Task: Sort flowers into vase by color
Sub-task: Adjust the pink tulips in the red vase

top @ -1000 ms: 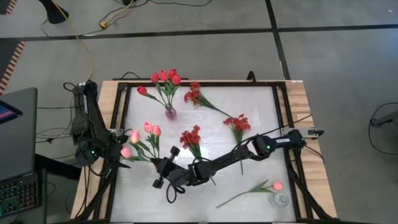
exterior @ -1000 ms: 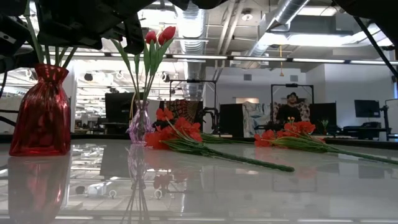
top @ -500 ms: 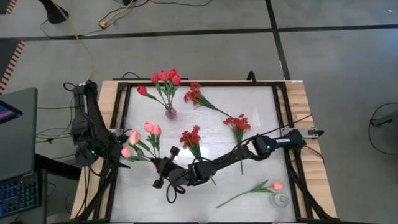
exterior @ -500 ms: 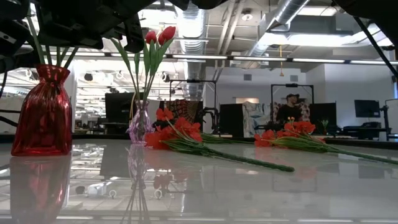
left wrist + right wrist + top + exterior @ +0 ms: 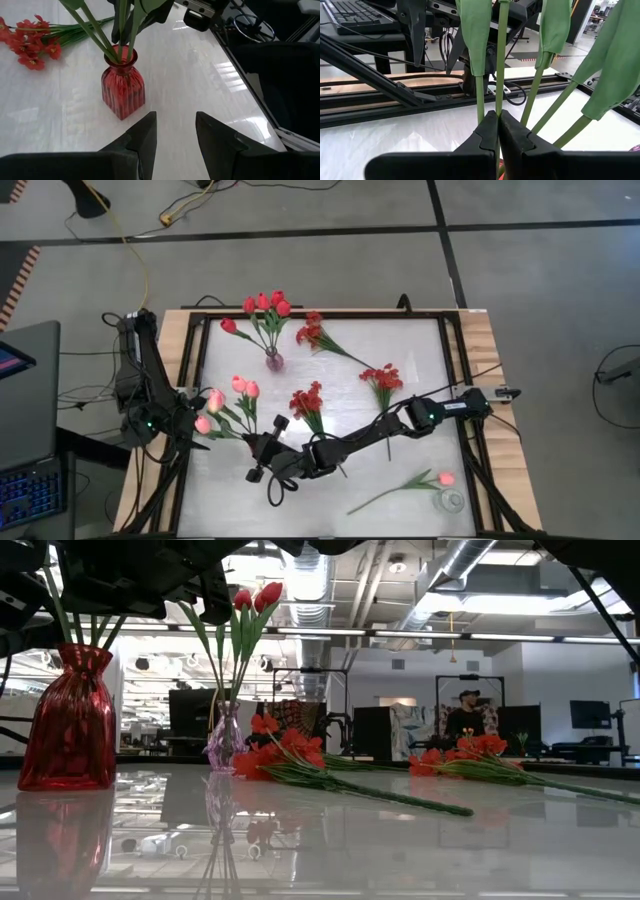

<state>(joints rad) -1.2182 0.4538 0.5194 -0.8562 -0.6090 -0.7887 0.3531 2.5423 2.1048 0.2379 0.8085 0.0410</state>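
A red ribbed vase (image 5: 122,95) stands on the white table near its left edge and holds the pink tulips (image 5: 240,386) by their green stems (image 5: 107,47). My right gripper (image 5: 497,116) reaches across the table to just above that vase (image 5: 70,720) and is shut on one stem. My left gripper (image 5: 175,120) hovers open beside the vase at the left edge, nothing between its fingers. Red tulips (image 5: 265,305) stand in a small clear violet vase (image 5: 273,361). Three sprays of red blossoms (image 5: 308,400) lie flat on the table. My right gripper pinches one thin green tulip stem (image 5: 499,95) between its two fingers, above the red vase's mouth. The fingers come in about level from the table's right side and lie across the stem. The stem stands upright among the other stems and leaves.
A single pink tulip (image 5: 445,478) lies on its side at the near right, next to a small clear glass vase (image 5: 452,501). A black frame (image 5: 455,350) rims the table. A laptop (image 5: 30,420) sits off the left edge. A person (image 5: 468,715) stands far behind.
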